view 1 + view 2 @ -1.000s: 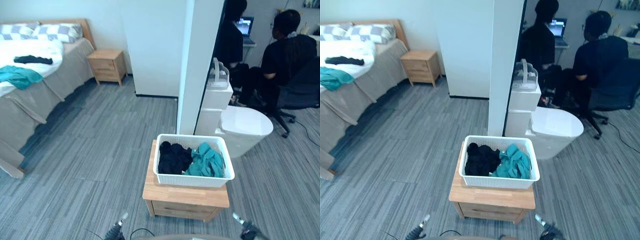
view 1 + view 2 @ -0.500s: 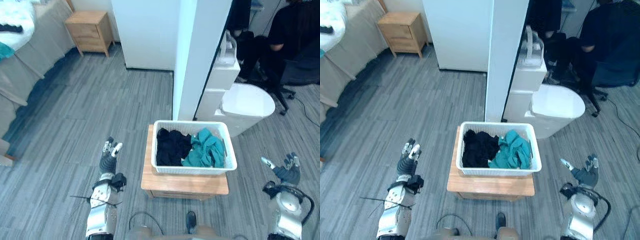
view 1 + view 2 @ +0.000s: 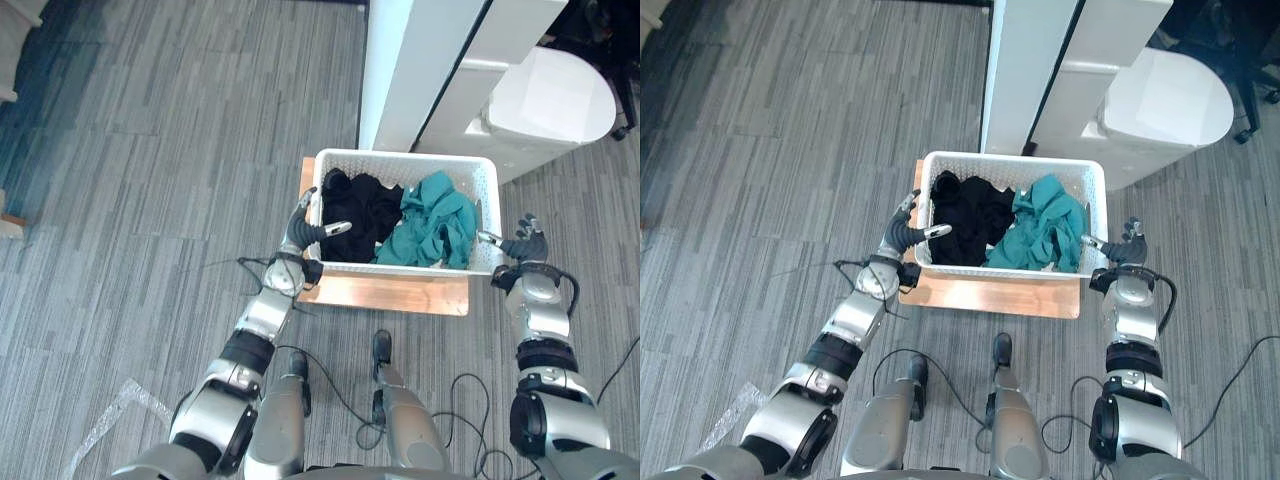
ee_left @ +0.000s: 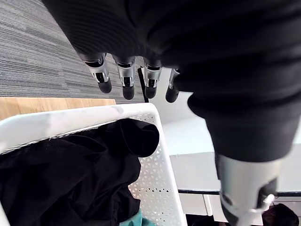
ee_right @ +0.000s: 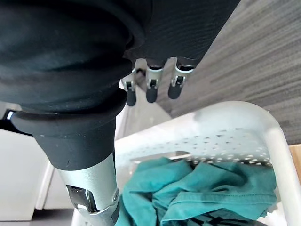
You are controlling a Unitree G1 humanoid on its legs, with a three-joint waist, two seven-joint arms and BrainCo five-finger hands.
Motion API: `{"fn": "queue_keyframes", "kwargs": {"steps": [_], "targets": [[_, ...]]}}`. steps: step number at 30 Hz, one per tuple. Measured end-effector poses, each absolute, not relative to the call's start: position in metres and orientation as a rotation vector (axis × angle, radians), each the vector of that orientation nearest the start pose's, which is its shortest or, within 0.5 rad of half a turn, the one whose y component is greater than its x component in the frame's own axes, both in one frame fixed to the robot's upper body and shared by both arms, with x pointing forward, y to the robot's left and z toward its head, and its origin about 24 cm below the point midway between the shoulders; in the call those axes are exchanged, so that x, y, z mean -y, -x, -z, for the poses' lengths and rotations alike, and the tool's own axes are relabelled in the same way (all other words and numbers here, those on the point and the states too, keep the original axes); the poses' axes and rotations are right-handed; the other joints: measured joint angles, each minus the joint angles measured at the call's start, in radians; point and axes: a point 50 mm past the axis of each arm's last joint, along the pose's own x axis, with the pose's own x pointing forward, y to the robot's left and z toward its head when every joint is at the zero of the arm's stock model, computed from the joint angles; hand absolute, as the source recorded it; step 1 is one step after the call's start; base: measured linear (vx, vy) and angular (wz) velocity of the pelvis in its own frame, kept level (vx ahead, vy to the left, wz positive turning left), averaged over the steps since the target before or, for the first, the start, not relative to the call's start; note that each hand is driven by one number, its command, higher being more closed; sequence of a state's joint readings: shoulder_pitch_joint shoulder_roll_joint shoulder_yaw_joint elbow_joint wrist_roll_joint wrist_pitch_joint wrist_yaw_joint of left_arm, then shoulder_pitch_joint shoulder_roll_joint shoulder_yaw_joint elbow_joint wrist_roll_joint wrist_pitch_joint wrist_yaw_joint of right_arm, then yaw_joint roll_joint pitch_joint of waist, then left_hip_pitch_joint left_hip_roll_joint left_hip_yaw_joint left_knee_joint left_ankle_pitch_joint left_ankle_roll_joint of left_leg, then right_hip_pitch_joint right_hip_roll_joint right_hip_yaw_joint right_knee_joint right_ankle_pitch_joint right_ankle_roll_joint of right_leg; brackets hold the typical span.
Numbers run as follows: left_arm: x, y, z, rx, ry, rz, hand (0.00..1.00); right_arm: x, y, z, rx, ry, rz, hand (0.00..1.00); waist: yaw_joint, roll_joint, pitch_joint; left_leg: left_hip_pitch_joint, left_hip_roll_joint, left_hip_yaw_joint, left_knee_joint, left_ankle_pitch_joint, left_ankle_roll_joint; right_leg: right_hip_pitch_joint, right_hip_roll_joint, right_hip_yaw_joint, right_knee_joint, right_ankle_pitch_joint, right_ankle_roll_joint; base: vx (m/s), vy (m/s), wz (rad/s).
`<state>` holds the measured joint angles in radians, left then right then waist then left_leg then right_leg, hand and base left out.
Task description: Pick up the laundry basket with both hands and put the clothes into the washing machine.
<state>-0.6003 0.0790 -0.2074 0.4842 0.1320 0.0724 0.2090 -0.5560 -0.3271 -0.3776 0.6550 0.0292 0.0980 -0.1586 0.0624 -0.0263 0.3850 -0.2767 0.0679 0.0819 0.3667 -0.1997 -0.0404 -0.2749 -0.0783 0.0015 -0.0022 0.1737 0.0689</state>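
Basket (image 3: pixel 400 156) at frame centre, on the wooden stand (image 3: pixel 385 294), not lifted. Inside it, black clothes (image 3: pixel 355 212) on the left half, teal clothes (image 3: pixel 438 222) on the right half. Left arm up from lower left, forearm angled toward the basket's left wall. Left hand (image 3: pixel 303 232) at that wall's near corner, released: fingers (image 4: pixel 126 83) straight in a row past the rim, thumb (image 4: pixel 242 188) spread wide and reaching in over the rim above the black clothes. Nothing gripped; contact with the wall not readable. Right arm up from lower right, forearm near vertical in frame. Right hand (image 3: pixel 522 247) just beside the basket's right wall, also released: fingers (image 5: pixel 151 87) straight, thumb (image 5: pixel 91 193) out toward the rim over the teal clothes, nothing clasped. Touching or a hair apart, cannot tell. Both hands flanking the basket at about the same height in frame, palms facing each other across it. White pillar (image 3: pixel 410 60) at upper centre just behind the basket, white rounded unit (image 3: pixel 555 100) at upper right.
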Motion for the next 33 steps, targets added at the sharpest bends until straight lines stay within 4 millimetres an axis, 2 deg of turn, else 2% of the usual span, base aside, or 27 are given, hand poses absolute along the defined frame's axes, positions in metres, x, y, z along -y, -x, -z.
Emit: {"fn": "queue_keyframes", "kwargs": {"steps": [4,9,13,17,22,24,28,33], "targets": [[-0.093,-0.358,-0.101,0.095,-0.398,0.047,0.00,0.284,-0.343,-0.081,-0.131,0.077,0.484,0.00,-0.019,-0.003,0.008,-0.027,0.000,-0.001,0.018,-0.001,0.002,-0.020,0.001,0.003,0.002,0.005,-0.001,-0.02,-0.002,-0.02],[-0.099,-0.370,-0.106,0.081,-0.488,-0.006,0.00,0.281,-0.350,-0.088,-0.121,0.078,0.481,0.00,-0.026,-0.009,0.024,-0.046,0.001,0.017,0.042,-0.010,0.014,-0.043,0.004,0.032,0.002,0.019,-0.003,-0.03,0.004,-0.15],[-0.104,-0.381,-0.124,0.113,-0.520,-0.049,0.00,0.282,-0.357,-0.099,-0.107,0.084,0.482,0.00,-0.038,-0.020,0.051,-0.095,0.003,0.028,0.084,-0.020,0.018,-0.077,0.004,0.046,-0.002,0.027,-0.016,-0.09,0.015,-0.08],[-0.107,-0.389,-0.134,0.122,-0.521,-0.081,0.00,0.283,-0.360,-0.098,-0.140,0.079,0.485,0.00,-0.047,-0.021,0.059,-0.111,0.006,0.037,0.107,-0.029,0.025,-0.087,0.005,0.055,-0.004,0.033,-0.019,-0.05,0.014,-0.09],[-0.107,-0.399,-0.153,0.151,-0.522,-0.112,0.00,0.282,-0.368,-0.104,-0.150,0.067,0.481,0.00,-0.045,-0.022,0.060,-0.158,0.017,0.052,0.143,-0.040,0.029,-0.126,0.010,0.066,-0.004,0.043,-0.018,-0.05,-0.001,-0.10],[-0.108,-0.403,-0.164,0.163,-0.503,-0.128,0.00,0.278,-0.375,-0.114,-0.136,0.056,0.471,0.00,-0.045,-0.022,0.060,-0.182,0.025,0.059,0.167,-0.053,0.031,-0.144,0.017,0.076,-0.003,0.049,-0.024,-0.06,-0.013,-0.15],[-0.109,-0.409,-0.177,0.181,-0.488,-0.144,0.00,0.275,-0.381,-0.121,-0.138,0.053,0.460,0.00,-0.043,-0.024,0.061,-0.212,0.038,0.063,0.197,-0.066,0.033,-0.164,0.026,0.080,-0.004,0.053,-0.029,-0.06,-0.017,-0.10],[-0.110,-0.415,-0.202,0.216,-0.451,-0.166,0.00,0.257,-0.395,-0.141,-0.103,0.128,0.372,0.00,-0.038,-0.025,0.061,-0.259,0.058,0.073,0.224,-0.074,0.036,-0.204,0.031,0.075,-0.001,0.057,-0.035,-0.05,-0.043,-0.08]]}}
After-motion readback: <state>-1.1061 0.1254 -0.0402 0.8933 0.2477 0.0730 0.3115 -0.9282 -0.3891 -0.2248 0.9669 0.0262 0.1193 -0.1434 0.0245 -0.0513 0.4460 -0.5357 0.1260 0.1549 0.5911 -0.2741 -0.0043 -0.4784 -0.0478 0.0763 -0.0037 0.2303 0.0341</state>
